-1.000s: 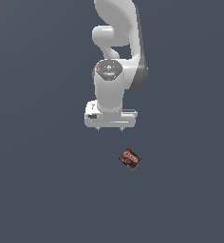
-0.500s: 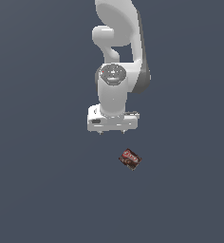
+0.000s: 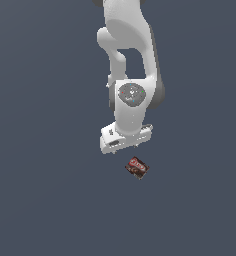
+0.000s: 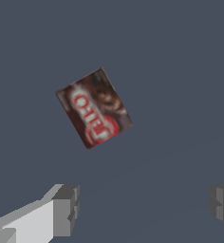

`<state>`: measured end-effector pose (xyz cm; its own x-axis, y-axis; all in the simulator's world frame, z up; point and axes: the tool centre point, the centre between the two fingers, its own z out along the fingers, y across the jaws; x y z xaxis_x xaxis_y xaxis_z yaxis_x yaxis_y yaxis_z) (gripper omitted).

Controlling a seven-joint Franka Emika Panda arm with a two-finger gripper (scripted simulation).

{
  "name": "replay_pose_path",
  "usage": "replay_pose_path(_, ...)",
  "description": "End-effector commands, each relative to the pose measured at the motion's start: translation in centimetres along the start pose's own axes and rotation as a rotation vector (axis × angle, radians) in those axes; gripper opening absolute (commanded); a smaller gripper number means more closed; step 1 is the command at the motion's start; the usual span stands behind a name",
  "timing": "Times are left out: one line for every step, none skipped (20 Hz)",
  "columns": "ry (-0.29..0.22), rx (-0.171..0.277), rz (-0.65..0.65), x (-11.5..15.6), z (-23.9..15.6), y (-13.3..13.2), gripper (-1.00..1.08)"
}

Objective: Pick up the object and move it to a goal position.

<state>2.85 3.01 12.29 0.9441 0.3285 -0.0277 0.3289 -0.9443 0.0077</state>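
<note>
The object (image 3: 137,167) is a small flat dark brown box with a red label and whitish lettering. It lies flat on the dark grey surface, turned at an angle. It also shows in the wrist view (image 4: 93,107). My gripper (image 3: 126,145) hangs from the white arm just above and to the exterior view's left of the box, apart from it. In the wrist view the gripper (image 4: 144,209) is open and empty, with both fingertips (image 4: 65,209) wide apart and the box lying beyond them, outside the gap.
The plain dark grey surface (image 3: 45,200) fills both views. The white arm (image 3: 127,60) rises out of the top of the exterior view. No other objects show.
The gripper has moved down and toward the box and has turned about its axis. The box has not moved.
</note>
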Motion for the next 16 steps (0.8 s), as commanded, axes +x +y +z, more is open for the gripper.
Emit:
replay_pose_path(0.003, -0.001, -0.089, 1.2, 1.0, -0.7, 1.0)
replay_pose_path(0.005, -0.002, -0.125, 1.7, 1.3, -1.0, 1.0)
replay_pose_path(0.007, -0.002, -0.161, 2.2, 1.7, -1.3, 1.0)
replay_pose_path(0.009, -0.002, -0.195, 2.6, 2.1, -1.6, 1.0)
replay_pose_path(0.01, -0.002, -0.227, 3.0, 2.5, -1.9, 1.0)
replay_pose_path(0.012, -0.002, -0.257, 3.4, 2.8, -2.1, 1.0)
replay_pose_path(0.014, -0.002, -0.285, 3.8, 3.1, -2.4, 1.0)
replay_pose_path(0.016, -0.002, -0.311, 4.1, 3.4, -2.6, 1.0)
replay_pose_path(0.017, -0.001, -0.335, 4.4, 3.7, -2.8, 1.0)
replay_pose_path(0.019, -0.001, -0.357, 4.7, 4.0, -3.0, 1.0)
replay_pose_path(0.02, -0.001, -0.378, 4.9, 4.2, -3.2, 1.0)
replay_pose_path(0.022, -0.001, -0.397, 5.1, 4.4, -3.4, 1.0)
replay_pose_path(0.023, 0.0, -0.413, 5.3, 4.6, -3.6, 1.0)
replay_pose_path(0.024, 0.0, -0.429, 5.5, 4.8, -3.7, 1.0)
replay_pose_path(0.025, 0.0, -0.442, 5.7, 5.0, -3.8, 1.0)
replay_pose_path(0.026, 0.0, -0.453, 5.8, 5.1, -3.9, 1.0)
